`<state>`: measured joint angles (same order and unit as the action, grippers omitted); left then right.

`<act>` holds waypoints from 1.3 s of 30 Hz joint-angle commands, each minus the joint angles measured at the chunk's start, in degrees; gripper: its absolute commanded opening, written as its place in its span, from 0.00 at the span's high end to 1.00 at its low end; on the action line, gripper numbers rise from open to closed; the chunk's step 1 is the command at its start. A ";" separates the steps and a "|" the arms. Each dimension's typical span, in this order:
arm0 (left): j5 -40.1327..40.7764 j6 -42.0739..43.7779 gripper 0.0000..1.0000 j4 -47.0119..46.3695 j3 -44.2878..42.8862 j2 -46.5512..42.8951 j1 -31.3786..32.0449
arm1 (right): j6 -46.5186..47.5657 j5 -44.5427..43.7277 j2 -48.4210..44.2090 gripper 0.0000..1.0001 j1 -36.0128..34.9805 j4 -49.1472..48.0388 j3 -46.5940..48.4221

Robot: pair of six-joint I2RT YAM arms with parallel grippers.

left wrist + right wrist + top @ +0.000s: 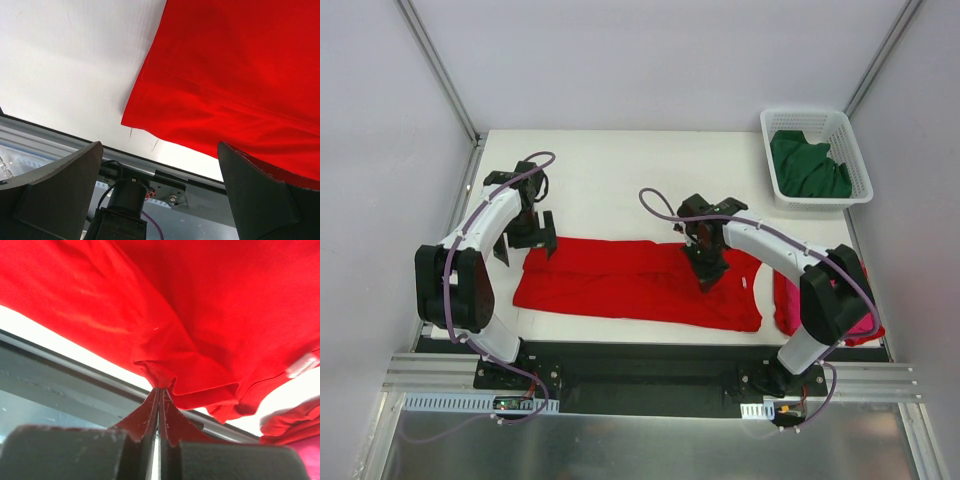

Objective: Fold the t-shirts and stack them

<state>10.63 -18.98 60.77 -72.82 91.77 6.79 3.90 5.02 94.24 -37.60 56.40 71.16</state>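
The red t-shirt (640, 283) is lying as a long strip across the near part of the table (610, 190). The right gripper (708, 272) is pinching a pucker of its cloth (toward the shirt's right end) between closed fingers. The left gripper (527, 243) is hanging wide open at the shirt's left end, grasping nothing. The green t-shirt (807, 165) is sitting in the basket (802, 113); the pink t-shirt (868, 324) is lying at the table's right edge.

Red t-shirt (620, 285) spread (green one (808, 165) crumpled)

White arm links (492, 222), black joints (455, 285), looping purple cables (647, 203).
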 commanded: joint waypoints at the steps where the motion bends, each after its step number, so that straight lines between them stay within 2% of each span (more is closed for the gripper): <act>1: 0.00 -0.62 0.01 1.37 -1.45 0.08 0.33 | -3.02 0.43 -3.44 0.99 -2.82 2.04 -1.54; 18: -0.26 -0.35 0.01 1.37 -0.84 -0.89 0.51 | -7.85 2.80 1.91 0.99 -12.75 1.87 4.25; 26: 0.18 -0.26 0.01 1.37 0.22 -1.41 0.51 | -8.74 2.81 4.38 0.99 -16.44 0.82 3.55; 30: 0.00 -0.18 0.01 1.37 0.13 -1.33 0.51 | -9.00 2.20 4.29 0.76 -16.54 0.99 3.46; 32: -0.17 -0.26 0.01 1.37 0.04 -1.24 0.51 | -9.09 1.67 3.76 0.57 -16.45 0.99 3.55; 33: -0.26 -0.27 0.01 1.37 0.04 -1.15 0.51 | -9.00 0.71 3.76 0.43 -16.53 1.34 3.81; 35: -0.44 -0.09 0.01 1.28 -0.13 -1.15 0.51 | -8.56 -0.26 3.76 0.32 -16.45 1.69 4.25; 39: -0.70 0.09 0.01 1.37 -0.31 -1.06 0.60 | -8.56 -3.86 3.32 0.27 -15.75 2.13 3.91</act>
<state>10.59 -18.96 60.77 -72.82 91.81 6.81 -4.29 5.26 99.09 -53.98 56.88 73.71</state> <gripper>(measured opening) 0.993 0.721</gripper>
